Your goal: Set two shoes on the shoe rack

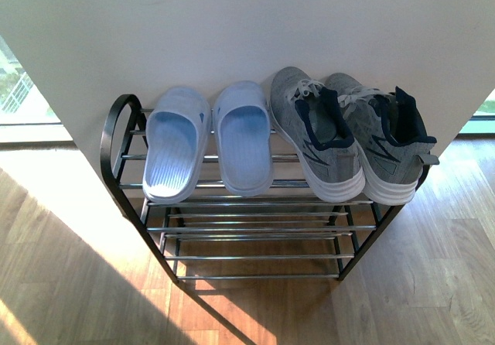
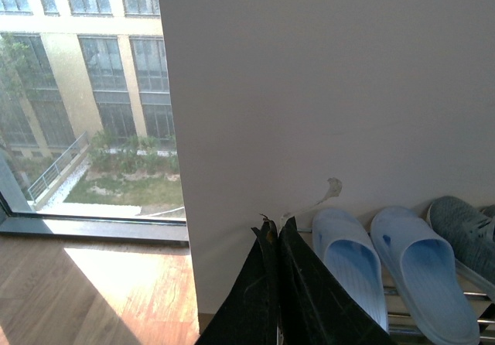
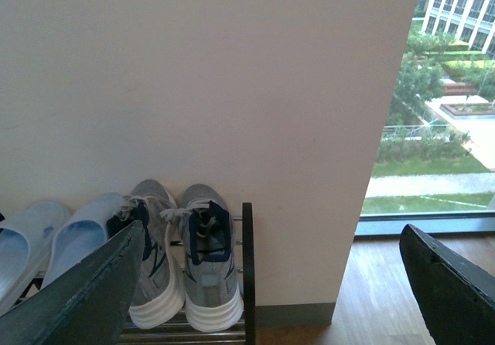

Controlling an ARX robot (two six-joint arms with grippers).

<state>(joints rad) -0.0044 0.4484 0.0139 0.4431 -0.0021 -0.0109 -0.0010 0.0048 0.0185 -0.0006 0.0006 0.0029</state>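
The shoe rack (image 1: 255,229) stands against a white wall. On its top tier, two pale blue slides (image 1: 209,140) lie side by side on the left. Two grey sneakers (image 1: 348,132) sit on the right, heels toward me. Neither arm shows in the front view. My left gripper (image 2: 277,225) is shut on nothing and hangs above and left of the slides (image 2: 348,260). My right gripper (image 3: 272,233) is open and empty, raised over the rack's right side frame (image 3: 247,268), with the sneakers (image 3: 209,260) just beside one finger (image 3: 93,291).
The white wall (image 1: 247,28) rises right behind the rack. Wooden floor (image 1: 433,283) lies in front and to both sides, sunlit on the left. Floor-length windows (image 2: 85,105) flank the wall. The lower chrome tiers (image 1: 255,256) hold nothing visible.
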